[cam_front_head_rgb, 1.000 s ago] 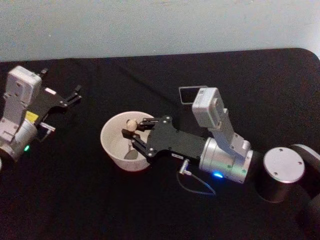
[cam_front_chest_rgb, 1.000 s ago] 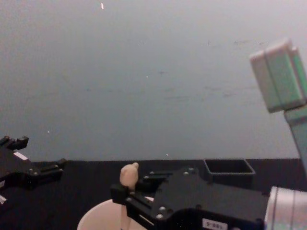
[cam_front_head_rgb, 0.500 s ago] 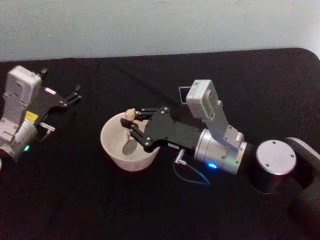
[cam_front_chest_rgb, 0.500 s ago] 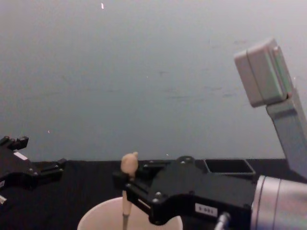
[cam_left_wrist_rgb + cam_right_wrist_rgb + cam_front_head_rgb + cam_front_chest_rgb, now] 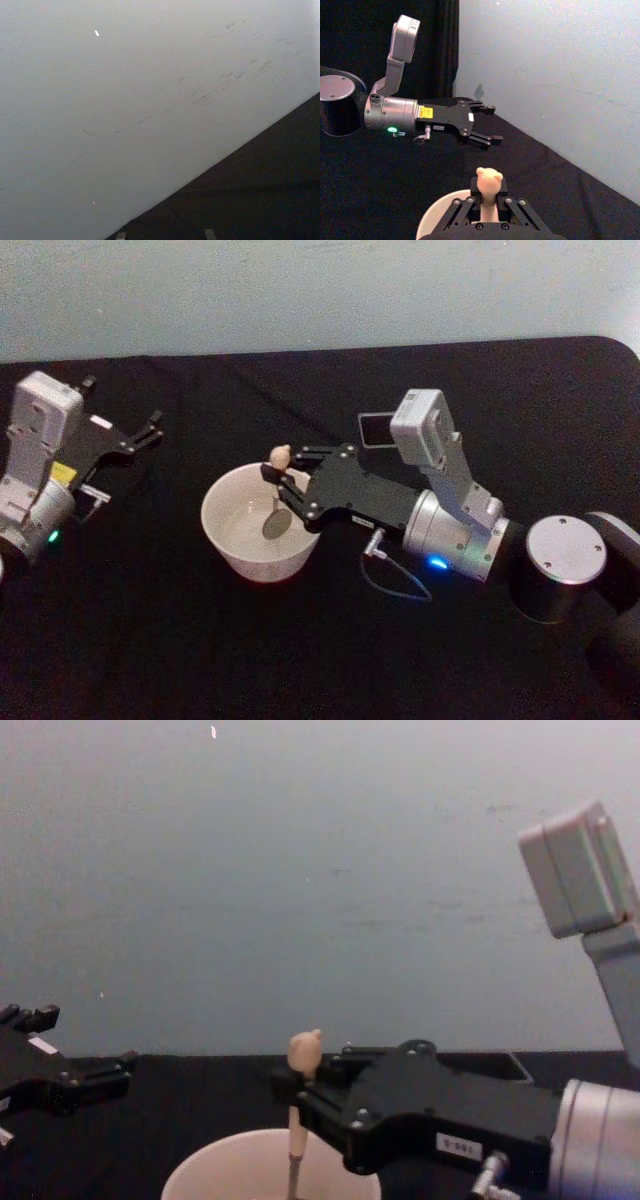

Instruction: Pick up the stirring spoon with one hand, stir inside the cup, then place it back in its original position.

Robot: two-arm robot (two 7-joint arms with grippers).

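Fingers of the hand [image 5: 283,486] are clamped on the stirring spoon [image 5: 281,456], now shifted rightward within the cup [image 5: 235,552] at frame centre. The left gripper [image 5: 152,430] is parked upper left, fingers apart.

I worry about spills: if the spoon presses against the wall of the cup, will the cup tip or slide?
Tipping seems unlikely: the cup is wide and low. Sliding seems likelier, because it looks light and nothing braces it on the table. The thin spoon, held by the right end effector, might flex first.

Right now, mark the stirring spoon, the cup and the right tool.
stirring spoon [image 5: 281,454]: head view, bear-head knob.
cup [image 5: 240,562]: head view, outer wall.
right tool [image 5: 281,480]: head view, between its fingertips, clamped on the spoon's stick.
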